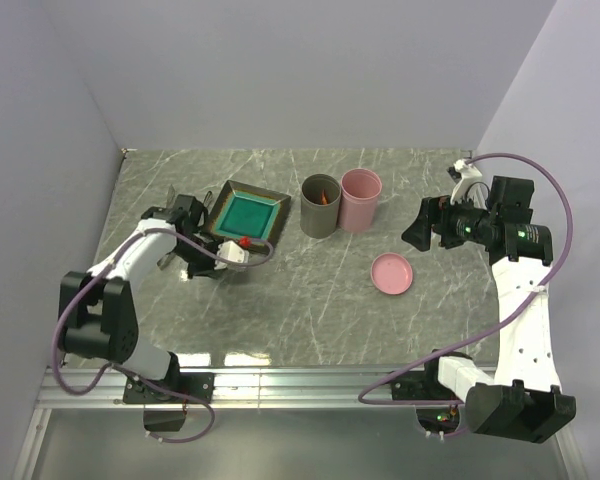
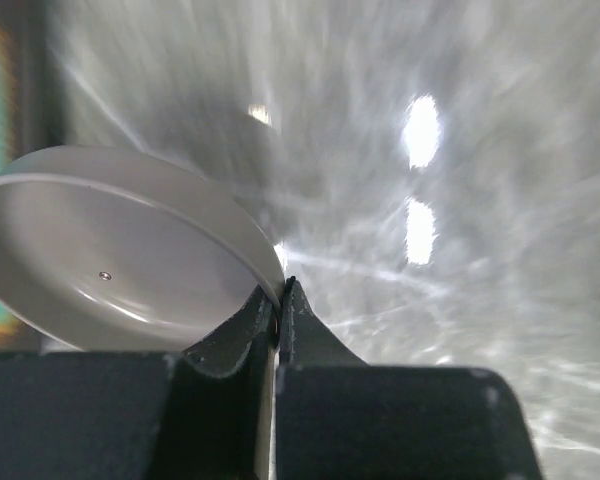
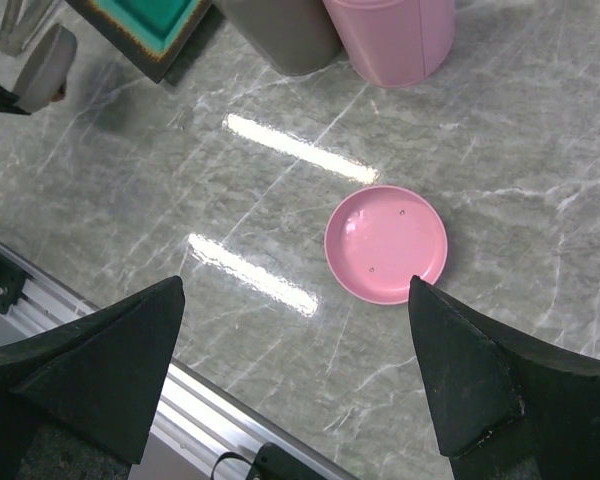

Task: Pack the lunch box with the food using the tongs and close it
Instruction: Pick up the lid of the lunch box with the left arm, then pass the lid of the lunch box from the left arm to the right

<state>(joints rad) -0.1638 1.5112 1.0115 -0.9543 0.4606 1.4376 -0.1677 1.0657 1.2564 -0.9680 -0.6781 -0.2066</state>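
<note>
**Left arm's got the grey lid, right arm just hanging there**

So it's a grey marble-look table (image 1: 310, 320) boxed in by plain pale walls (image 1: 280, 70). I'll place everything off the square dark plate (image 1: 247, 213) with the teal middle.

Just right of the plate is a grey cup (image 1: 320, 206). You can see a bit of orange food (image 1: 323, 197) down inside it from the top view. A pink cup (image 1: 361, 199) sits right up against that cup, on the side away from the plate. The pink lid (image 1: 392, 273) lies flat on the table, hollow side up, well to the right of the plate and nearer the arm bases.

The left gripper (image 2: 280, 290) is off the plate's near-left corner. Its jaws are clenched on the rim of the grey lid (image 2: 110, 260). The lid is tilted, hollow side facing the wrist camera. From the right wrist view the same lid (image 3: 42, 65) sits just off that plate corner, with a dark fingertip on its edge.

In that same view a slim pale silvery thing (image 3: 15, 25) pokes in at the top-left corner, on the plate's left side. It looks like the tongs, but it's mostly cut off, so I can't say for sure.

The right gripper (image 3: 295, 290) is well apart from the plate, out to the right past both cups. Its jaws are spread wide with nothing in them. In its own camera the pink lid shows between the fingers, down on the table.
</note>
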